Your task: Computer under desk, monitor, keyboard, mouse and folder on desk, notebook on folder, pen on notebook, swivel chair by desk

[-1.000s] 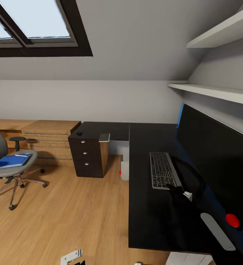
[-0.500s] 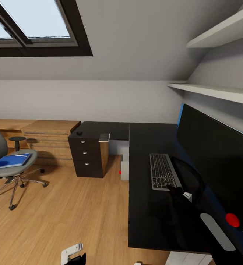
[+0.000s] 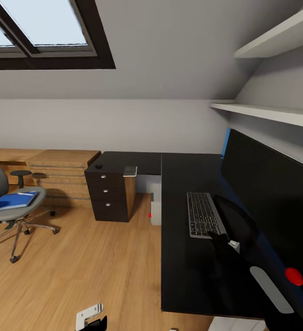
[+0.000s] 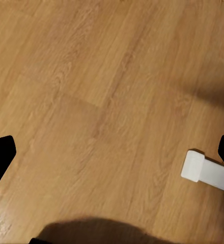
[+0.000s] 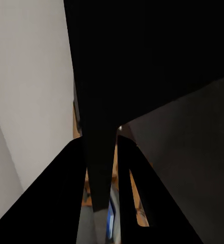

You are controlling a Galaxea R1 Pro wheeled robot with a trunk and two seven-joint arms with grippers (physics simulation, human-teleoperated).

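The black-topped desk (image 3: pixel 188 271) runs along the right wall, with the wide black monitor (image 3: pixel 271 202) standing on it. Beside the monitor's base the keyboard (image 3: pixel 201 212) lies flat. My right gripper (image 3: pixel 219 239) is at its near corner, and the right wrist view shows the fingers (image 5: pixel 137 193) closed around a dark slab. At far left, the blue folder (image 3: pixel 14 200) rests on the grey swivel chair (image 3: pixel 18 209). The grey computer (image 3: pixel 155 211) stands under the desk. A small dark mouse (image 3: pixel 98 167) sits on the desk's far wing. My left gripper (image 4: pixel 112 152) hangs open over the wood floor.
A dark drawer unit (image 3: pixel 109 195) stands under the desk's far wing, with a small light-grey flat thing (image 3: pixel 130 171) on top. Low light-wood cabinets (image 3: pixel 62 172) line the back wall. White shelves (image 3: pixel 266 112) hang above the monitor. Wood floor (image 3: pixel 92 257) lies open between chair and desk.
The whole view has shifted slightly, so the head camera moved. My left gripper has come up a little into the bottom edge. The right arm and keyboard have not moved.
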